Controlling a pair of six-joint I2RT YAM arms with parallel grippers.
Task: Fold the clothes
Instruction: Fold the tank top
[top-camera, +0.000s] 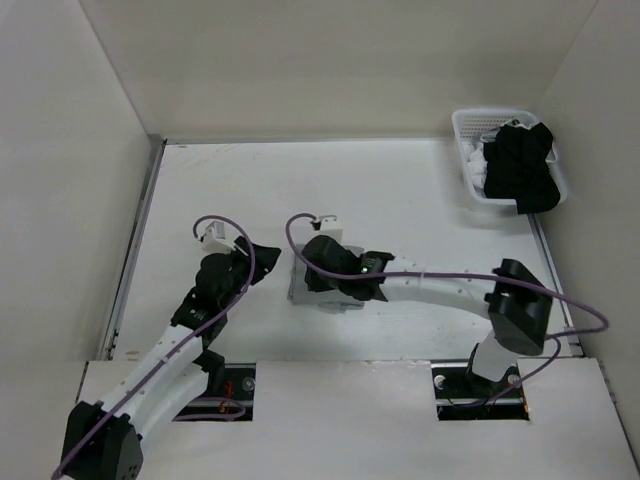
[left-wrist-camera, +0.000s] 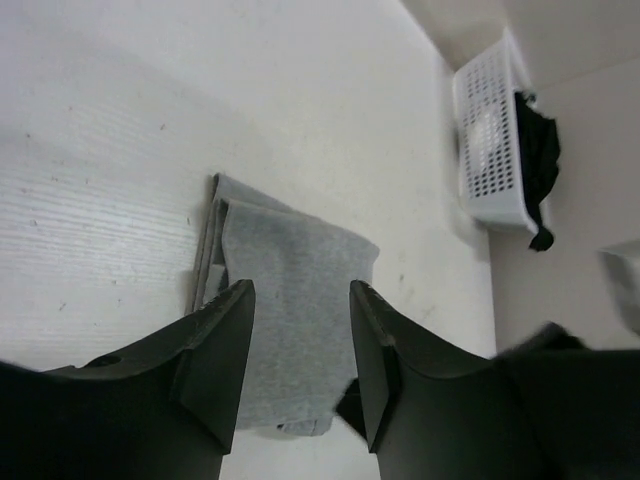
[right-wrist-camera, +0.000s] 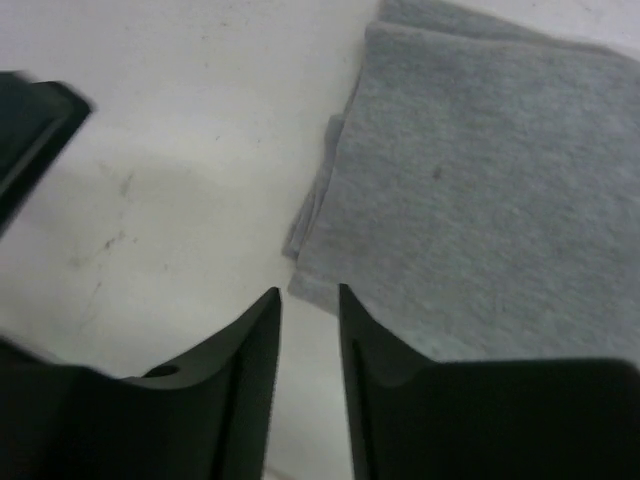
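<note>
Grey knit garment (left-wrist-camera: 300, 255), folded into a compact layered rectangle, flat on the white table (top-camera: 400, 190) between both arms; left gripper (left-wrist-camera: 300, 295) parted and right gripper (right-wrist-camera: 308, 295) nearly shut, both empty, probably clear so the fold lies undisturbed.

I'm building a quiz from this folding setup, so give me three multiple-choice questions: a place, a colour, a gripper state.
1. Where is the white perforated plastic basket? A) near left corner B) far right corner C) table centre
2. The folded thin knit garment has which colour? A) grey B) red C) blue
3. The left gripper is: A) shut on cloth B) open, empty C) shut on basket
Answers: B, it stands in the far right corner; A, grey in both wrist views; B, jaws apart, nothing between.
</note>
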